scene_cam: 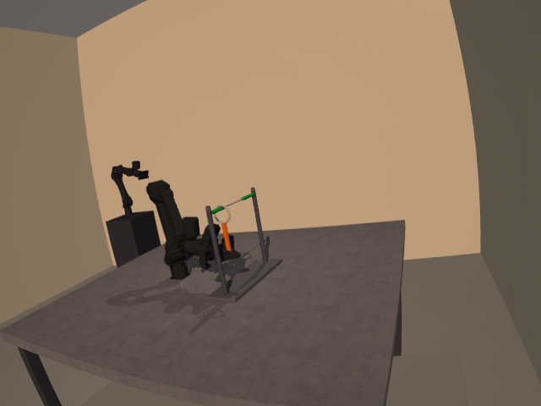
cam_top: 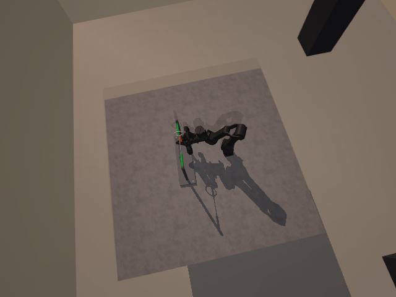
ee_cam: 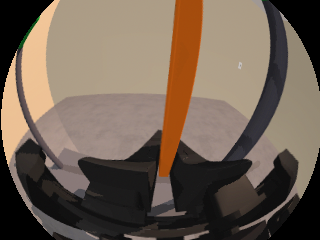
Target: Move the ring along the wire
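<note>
Beside the nearer post point(scene_cam: 215, 249) of the wire stand: a black arm point(scene_cam: 172, 227) bent low over the grey table point(scene_cam: 305, 305), gripper point(ee_cam: 163, 176) pressed in on the lower end of the orange handle point(ee_cam: 182, 74). Fingers nearly together, one on each side of the handle tip, pinching it. Above the handle, ring point(scene_cam: 221, 215) hanging on the green sleeve point(scene_cam: 216, 210) next to that same post, wire through it. Handle close to upright, slightly tilted, reaching down from the ring toward the flat base point(scene_cam: 248, 279). From that post, thin grey wire point(scene_cam: 233, 203) rising toward the farther post point(scene_cam: 259, 225), with a second green sleeve point(scene_cam: 248, 196) at its top, well apart from the ring. Behind the nearer post, toward the wall, a dark box point(scene_cam: 133, 236) carrying a small camera arm point(scene_cam: 126, 181).
</note>
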Controlling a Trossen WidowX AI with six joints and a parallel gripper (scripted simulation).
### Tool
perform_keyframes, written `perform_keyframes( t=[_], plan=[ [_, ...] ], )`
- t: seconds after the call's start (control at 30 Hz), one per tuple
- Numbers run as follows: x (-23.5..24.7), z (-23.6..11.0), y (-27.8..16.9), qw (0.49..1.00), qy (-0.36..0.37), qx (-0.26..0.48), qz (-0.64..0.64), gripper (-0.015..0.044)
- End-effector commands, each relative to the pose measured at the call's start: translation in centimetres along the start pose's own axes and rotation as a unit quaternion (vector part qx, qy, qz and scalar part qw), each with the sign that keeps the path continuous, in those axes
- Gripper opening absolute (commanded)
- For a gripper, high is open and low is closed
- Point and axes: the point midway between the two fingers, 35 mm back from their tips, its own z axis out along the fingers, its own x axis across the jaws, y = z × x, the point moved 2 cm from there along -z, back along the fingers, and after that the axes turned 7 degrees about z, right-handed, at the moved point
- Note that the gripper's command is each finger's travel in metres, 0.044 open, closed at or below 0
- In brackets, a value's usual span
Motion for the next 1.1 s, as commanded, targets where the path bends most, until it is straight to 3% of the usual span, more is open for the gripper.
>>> perform_keyframes(
  t=[0.0,1.07],
  plan=[
    [0.0,0.0,0.0,1.000,0.000,0.000,0.000,-0.0150],
    [0.3,-0.3,1.9,1.000,-0.001,0.000,-0.001,-0.0150]
  ],
)
